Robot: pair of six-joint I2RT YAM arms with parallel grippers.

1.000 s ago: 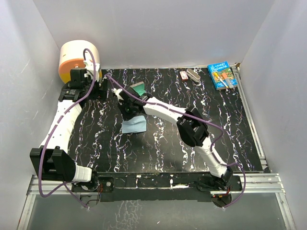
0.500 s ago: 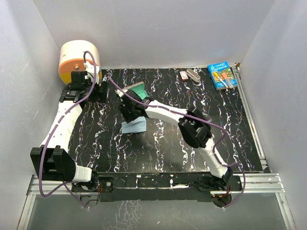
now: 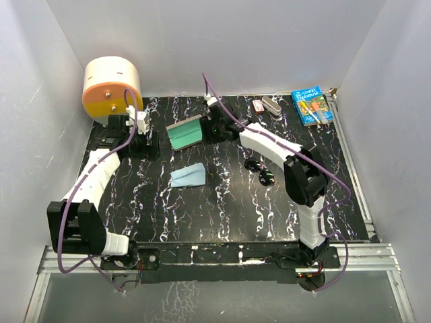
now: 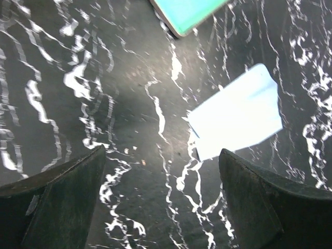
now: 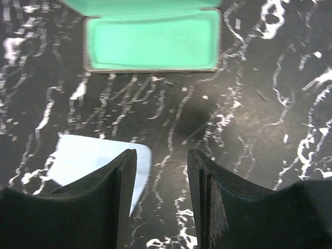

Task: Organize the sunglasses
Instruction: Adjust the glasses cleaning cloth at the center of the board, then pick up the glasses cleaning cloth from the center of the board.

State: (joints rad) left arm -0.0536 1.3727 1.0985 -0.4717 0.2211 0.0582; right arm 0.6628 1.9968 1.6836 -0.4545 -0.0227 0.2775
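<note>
Bright, even light fills the top view; the wrist views are dimmer, the cloth (image 4: 236,116) glares white, the left gripper (image 4: 162,155) blurs darkly.

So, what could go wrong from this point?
The black sunglasses lie on the dark table close to the right arm, which might sweep them away. The left gripper and the right gripper both stand open near the open case and could collide there.
</note>
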